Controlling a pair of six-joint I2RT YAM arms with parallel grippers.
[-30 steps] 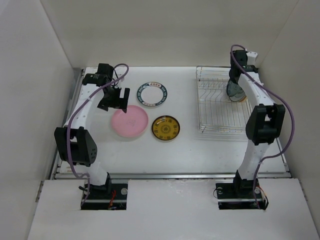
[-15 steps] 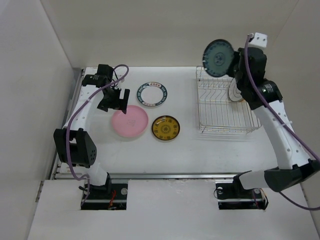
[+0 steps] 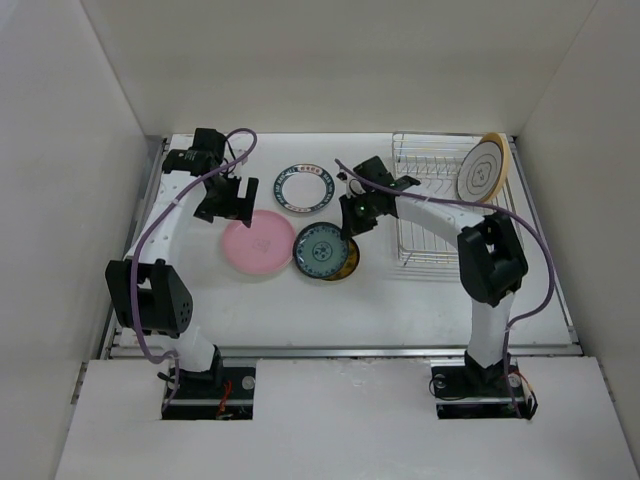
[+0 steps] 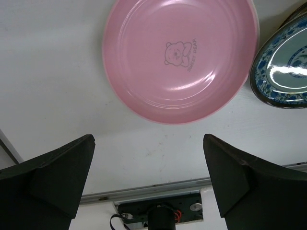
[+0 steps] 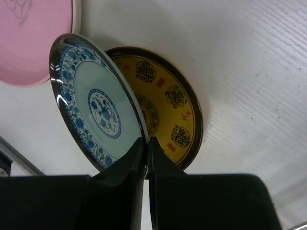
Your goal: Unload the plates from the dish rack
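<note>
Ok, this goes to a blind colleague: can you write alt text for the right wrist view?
The right gripper pinches the rim of a tilted teal plate with blue pattern, over a gold-patterned plate lying on the white table. A pink plate shows at top left.

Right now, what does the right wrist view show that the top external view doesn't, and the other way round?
Only right wrist: the right fingers pinching the rim of the teal plate, which is tilted. Only top external: the dish rack with a ringed plate at its far right corner, and the blue-rimmed plate. Both: the teal plate over the gold-patterned plate, with the pink plate beside them.
</note>
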